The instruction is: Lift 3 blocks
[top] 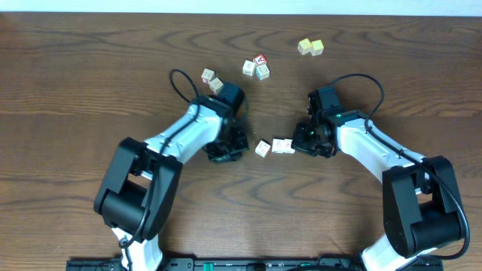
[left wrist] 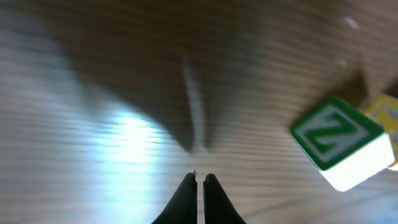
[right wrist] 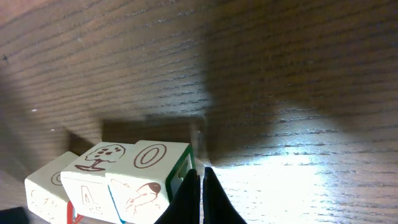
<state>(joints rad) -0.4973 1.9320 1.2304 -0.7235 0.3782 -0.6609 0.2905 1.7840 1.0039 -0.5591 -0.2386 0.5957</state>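
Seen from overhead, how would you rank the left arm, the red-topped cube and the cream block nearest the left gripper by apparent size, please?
1. left arm
2. red-topped cube and cream block: they look alike, so unranked.

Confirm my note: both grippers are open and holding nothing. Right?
No: they are shut, not open. The wrist views show the left gripper and right gripper with fingertips together, holding nothing.

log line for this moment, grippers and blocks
left gripper: shut, empty | right gripper: shut, empty, beside letter blocks | letter blocks: on table, none lifted
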